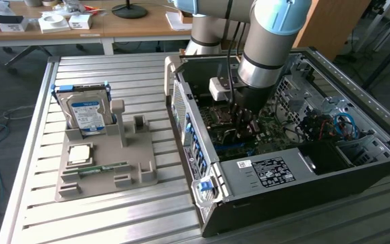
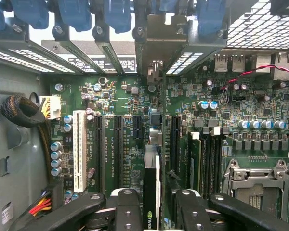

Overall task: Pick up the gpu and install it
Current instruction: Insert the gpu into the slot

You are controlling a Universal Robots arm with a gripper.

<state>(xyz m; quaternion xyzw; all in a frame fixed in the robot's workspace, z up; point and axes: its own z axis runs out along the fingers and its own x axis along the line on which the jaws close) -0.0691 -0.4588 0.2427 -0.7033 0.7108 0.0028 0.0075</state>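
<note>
The gpu (image 2: 151,202) stands on edge in a motherboard slot inside the open PC case (image 1: 269,173). I see it edge-on, a thin dark card with a logo near the gripper. Its silver end bracket (image 2: 159,38) sits against the case's rear slot openings. My gripper (image 2: 159,195) is straight over the card, one black finger (image 2: 128,211) on each side of it. The jaws stand a little apart from the card, with a narrow gap on one side, so the gripper is open. In the exterior view the gripper (image 1: 239,124) reaches down into the case over the motherboard.
A grey parts holder (image 1: 107,178) on the slatted table carries a silver hard drive (image 1: 87,114), a RAM stick (image 1: 103,168) and a CPU chip (image 1: 79,152). A white PCI slot (image 2: 78,149), a black cable bundle (image 2: 19,113) and the CPU socket (image 2: 257,185) flank the card.
</note>
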